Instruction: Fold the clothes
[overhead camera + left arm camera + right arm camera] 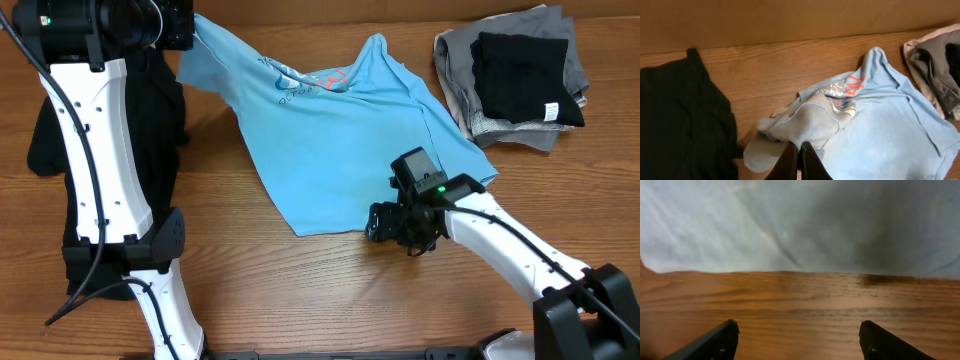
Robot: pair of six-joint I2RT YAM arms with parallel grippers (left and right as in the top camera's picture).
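Overhead: light blue T-shirt (340, 140) with lettering spread mid wooden table (300, 290); far-left corner raised, pinched by left gripper (188, 32). Plain black garment (45, 140) at left edge, under left arm. Folded grey-and-black stack (515, 80) far right. Right gripper (375, 222) at shirt's near hem.
Left wrist: jaws clamped on shirt cloth; brown board wall (790, 20) behind table.
Right wrist: fingers (715, 340) spread wide over bare wood, nothing between, hem just ahead.

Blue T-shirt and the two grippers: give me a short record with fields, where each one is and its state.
light blue T-shirt: spread on the table, not folded, one corner bunched
left gripper: shut on the bunched corner
right gripper: open, empty, over bare wood near the shirt's edge
black garment: heaped at the table's left
folded pile: far right corner
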